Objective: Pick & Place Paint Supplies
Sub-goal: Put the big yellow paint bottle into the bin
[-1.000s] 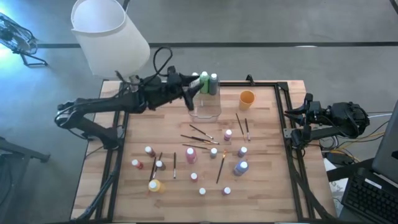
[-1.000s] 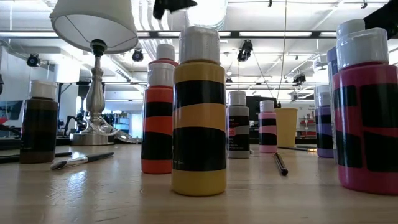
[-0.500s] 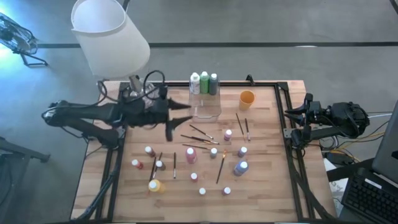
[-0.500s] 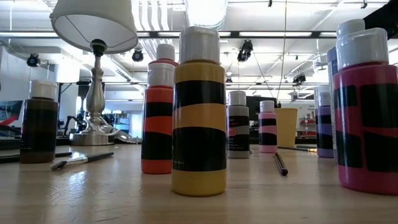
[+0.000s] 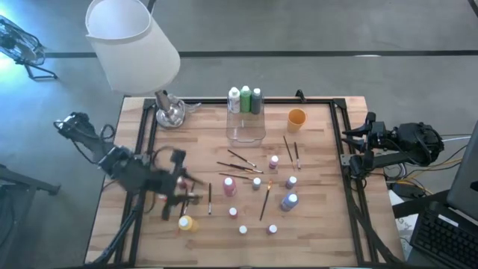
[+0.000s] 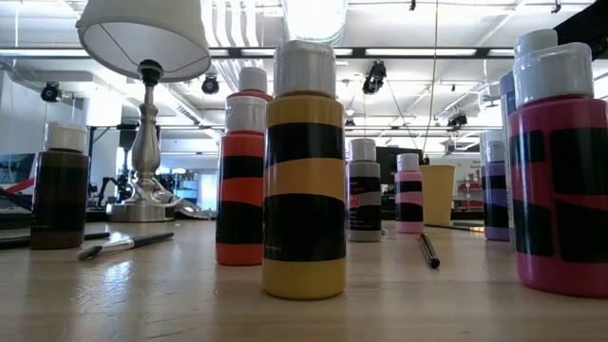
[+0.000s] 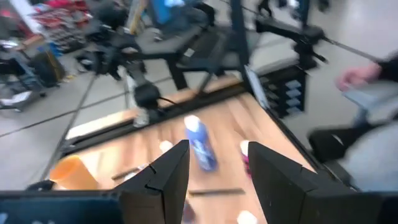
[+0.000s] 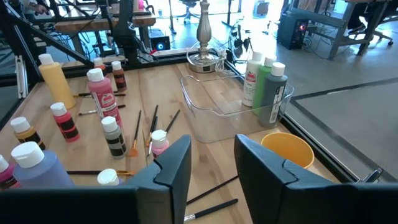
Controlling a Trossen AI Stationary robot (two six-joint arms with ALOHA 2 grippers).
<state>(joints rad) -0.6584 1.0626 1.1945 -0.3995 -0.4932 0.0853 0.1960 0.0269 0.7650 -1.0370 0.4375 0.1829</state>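
Left claw (image 5: 178, 196) swung from clear box (image 5: 246, 128) to bottles at table's (image 5: 321, 224) left front; fingers apart, empty. Right claw (image 8: 211, 163) parked off right edge, part open, empty. We count three bottles (image 5: 245, 99) in box; many bottles, brushes (image 5: 239, 166) left on table. Lamp (image 5: 131, 43), orange cup (image 5: 296, 118) nearby; crowded bottles hinder grasp.

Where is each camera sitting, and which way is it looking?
High view: above, straight down on the wooden table; both arms show.
Low view: at tabletop height, facing the yellow paint bottle; no arm shows.
Left wrist view: on the left arm, past the open left gripper.
Right wrist view: on the right arm, past the open right gripper, toward the clear plastic box.
Shared: small orange cup in all four.
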